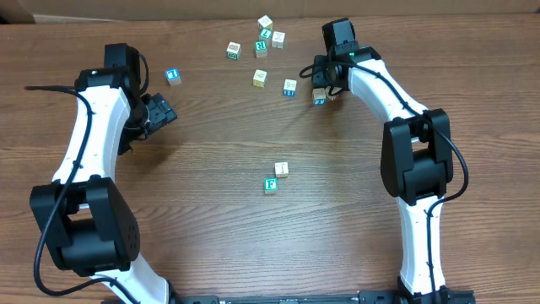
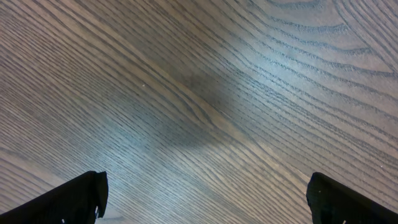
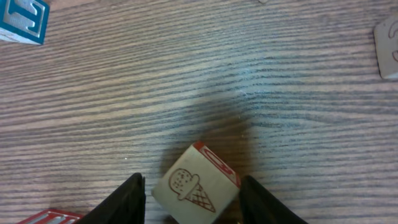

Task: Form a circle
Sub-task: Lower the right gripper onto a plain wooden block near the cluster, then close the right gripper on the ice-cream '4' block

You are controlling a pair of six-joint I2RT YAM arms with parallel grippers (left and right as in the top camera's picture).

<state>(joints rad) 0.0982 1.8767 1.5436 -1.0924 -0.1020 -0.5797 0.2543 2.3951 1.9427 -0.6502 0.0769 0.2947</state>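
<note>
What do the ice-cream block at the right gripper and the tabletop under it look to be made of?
Ice-cream block: probably wood. It has a pale cream matte face with a dark printed cone, a red-trimmed neighbouring face and crisp square corners. Tabletop: a brown wood-grain surface with dark running lines and a soft sheen where light falls. The look does not settle whether it is solid wood or printed laminate.

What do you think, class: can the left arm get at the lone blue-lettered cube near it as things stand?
Probably yes. The left gripper is open and empty, the blue-lettered cube sits alone close beside it, and only bare table lies between them.
</note>
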